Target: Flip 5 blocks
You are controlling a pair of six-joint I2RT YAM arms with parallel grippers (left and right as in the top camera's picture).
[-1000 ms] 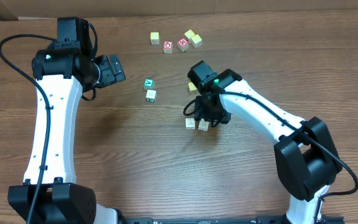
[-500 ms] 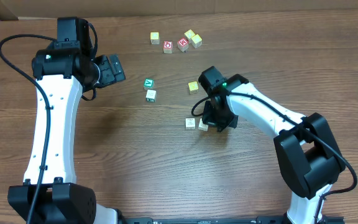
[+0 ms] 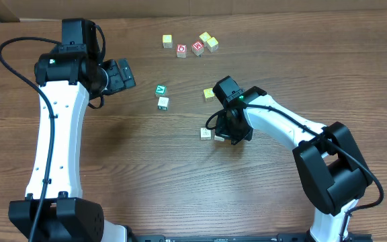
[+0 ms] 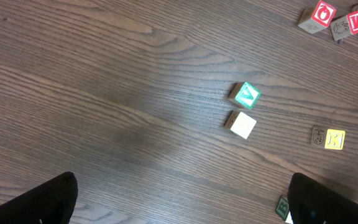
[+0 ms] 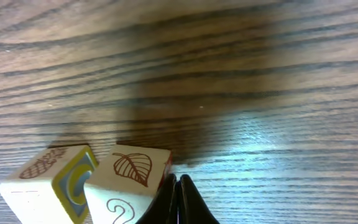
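**A:** Where are the right fingers (image 5: 186, 200)?

**B:** Low over the wooden surface (image 3: 146, 175), right of centre. In the wrist view the two tips are clenched together with nothing between them. They sit against the lower right edge of the leaf block (image 5: 131, 182).

**A:** What shows on that block?

**B:** A brown leaf on the upper face and a question mark on the face below it. At its left side is a blue-letter block (image 5: 50, 184), turned at an angle. It is touching the leaf block or very nearly so. It has a blue and yellow face and a brown drawing on top.

**A:** And from overhead?

**B:** That pair lies side by side just left of the right wrist. A yellow block (image 3: 209, 94) sits near them, farther up the surface.

**A:** The left fingers (image 4: 45, 199)?

**B:** Released, spread wide, gripping nothing, and held high at the left. Their camera shows a green block (image 4: 247, 94) and a cream block (image 4: 242, 124) just beside each other.

**A:** The rest?

**B:** There is a group by the far edge. A red ring block (image 3: 181, 50) and a red letter block (image 3: 197, 48) lie near each other. Two pale yellow blocks, one (image 3: 205, 37) against the other (image 3: 211, 44), are just right of them. A lone pale block (image 3: 167, 41) sits at the left end.
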